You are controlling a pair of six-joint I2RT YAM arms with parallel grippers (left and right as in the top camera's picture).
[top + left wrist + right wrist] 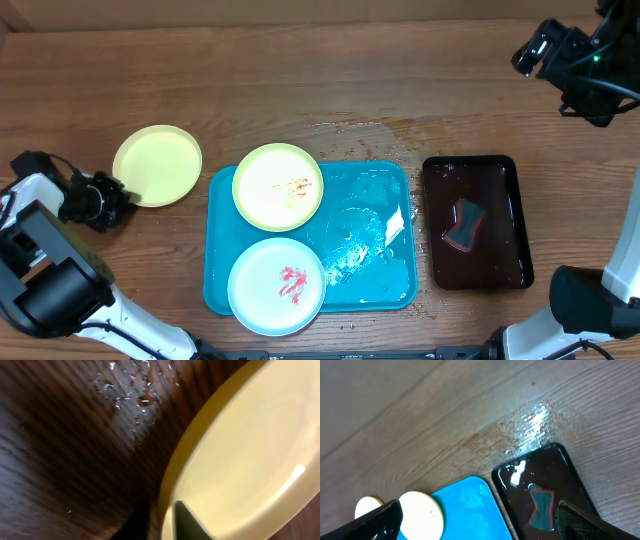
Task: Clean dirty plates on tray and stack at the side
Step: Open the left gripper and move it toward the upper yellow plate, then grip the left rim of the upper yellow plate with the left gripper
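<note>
A clean yellow-green plate (pixel 157 165) lies flat on the wood, left of the turquoise tray (pixel 385 215). My left gripper (pixel 122 195) is at its lower-left rim. In the left wrist view its dark fingers (pixel 187 522) stand a little apart astride the plate's rim (pixel 167 485), so the left gripper (pixel 160 522) is open. On the tray sit a yellow-green plate (pixel 278 186) and a pale blue plate (pixel 276 286), both with red smears. My right gripper (pixel 535 52) hangs open and empty high at the back right. Its view looks down on the tray (pixel 470 505).
A dark rectangular tray (pixel 440 230) of water holds a sponge (pixel 464 224) right of the turquoise tray. The right half of the turquoise tray is wet. Water drops lie on the wood behind it (pixel 350 128) and by the side plate (pixel 132 390).
</note>
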